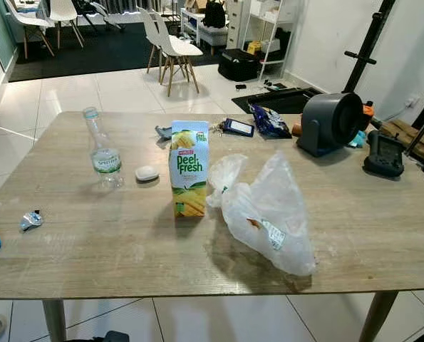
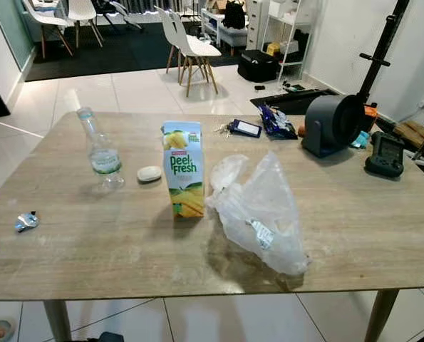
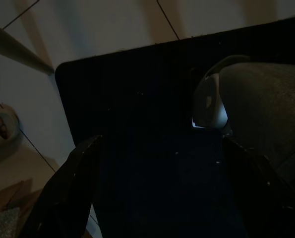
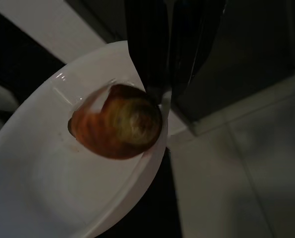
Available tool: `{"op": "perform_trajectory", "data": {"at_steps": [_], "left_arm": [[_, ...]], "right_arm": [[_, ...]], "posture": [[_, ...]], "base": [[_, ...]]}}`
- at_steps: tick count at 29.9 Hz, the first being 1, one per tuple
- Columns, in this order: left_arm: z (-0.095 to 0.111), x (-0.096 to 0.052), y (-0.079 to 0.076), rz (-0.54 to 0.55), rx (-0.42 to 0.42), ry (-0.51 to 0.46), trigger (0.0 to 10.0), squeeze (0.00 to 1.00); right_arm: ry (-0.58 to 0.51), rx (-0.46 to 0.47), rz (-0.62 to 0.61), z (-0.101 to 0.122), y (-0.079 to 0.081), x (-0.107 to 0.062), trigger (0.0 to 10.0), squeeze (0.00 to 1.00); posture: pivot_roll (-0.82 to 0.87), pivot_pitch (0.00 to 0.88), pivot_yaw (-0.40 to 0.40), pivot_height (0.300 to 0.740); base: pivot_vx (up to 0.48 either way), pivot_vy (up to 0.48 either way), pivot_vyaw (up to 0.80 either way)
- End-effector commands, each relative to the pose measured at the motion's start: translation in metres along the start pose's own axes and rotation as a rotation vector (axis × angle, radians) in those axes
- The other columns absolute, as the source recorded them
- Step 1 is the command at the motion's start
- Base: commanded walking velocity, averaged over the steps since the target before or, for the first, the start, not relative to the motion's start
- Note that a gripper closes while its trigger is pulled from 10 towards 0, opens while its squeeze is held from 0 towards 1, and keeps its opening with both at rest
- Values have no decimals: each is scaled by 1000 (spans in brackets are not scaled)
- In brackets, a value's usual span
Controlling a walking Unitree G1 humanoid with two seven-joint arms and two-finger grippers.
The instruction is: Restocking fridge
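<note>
A yellow-green Peel Fresh juice carton (image 1: 189,168) stands upright in the middle of the wooden table (image 1: 90,249). To its left stands a clear water bottle (image 1: 103,151). A crumpled clear plastic bag (image 1: 265,210) lies just right of the carton. In the right wrist view my right gripper (image 4: 166,94) is shut on the rim of a white plate (image 4: 43,183) that carries a reddish-brown round food item (image 4: 116,121). My left gripper (image 3: 161,140) hangs open in the shade over a dark mat (image 3: 137,99), nothing between its fingers.
Also on the table: a small white oval object (image 1: 147,173), a keycard with keys (image 1: 236,127), a snack packet (image 1: 270,121), a dark round fan (image 1: 331,122), a black handset (image 1: 385,153), a crumpled wrapper (image 1: 30,220). White chairs (image 1: 172,46) stand beyond on the tiled floor.
</note>
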State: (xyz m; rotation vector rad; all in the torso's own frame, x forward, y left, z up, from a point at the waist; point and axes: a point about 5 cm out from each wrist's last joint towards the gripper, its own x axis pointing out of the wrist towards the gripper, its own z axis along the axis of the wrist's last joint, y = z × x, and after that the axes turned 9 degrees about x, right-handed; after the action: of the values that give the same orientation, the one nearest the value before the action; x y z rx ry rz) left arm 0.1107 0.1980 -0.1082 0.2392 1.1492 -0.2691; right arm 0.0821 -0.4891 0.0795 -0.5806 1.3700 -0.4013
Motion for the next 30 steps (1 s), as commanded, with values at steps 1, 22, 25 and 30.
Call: {"op": "perform_trajectory", "data": {"at_steps": [1,22,25,30], "left_arm": [[-1,1,-10,-43,11,8,10000,0],[5,3,-13,-43,6,-5,10000,0],[5,3,-14,-45,5,-4,10000,0],[6,4,-17,-50,2,-6,10000,0]], "right_arm": [[-13,34,6,0,6,3,10000,0],[-41,192,176,5,162,34,10000,0],[-41,191,191,6,175,34,10000,0],[-41,182,214,8,200,32,10000,0]], "posture": [[-1,0,-55,740],[3,0,-49,740],[6,0,-51,740],[9,0,-54,740]], "base": [[0,0,0],[0,0,0],[0,0,0],[0,0,0]]}}
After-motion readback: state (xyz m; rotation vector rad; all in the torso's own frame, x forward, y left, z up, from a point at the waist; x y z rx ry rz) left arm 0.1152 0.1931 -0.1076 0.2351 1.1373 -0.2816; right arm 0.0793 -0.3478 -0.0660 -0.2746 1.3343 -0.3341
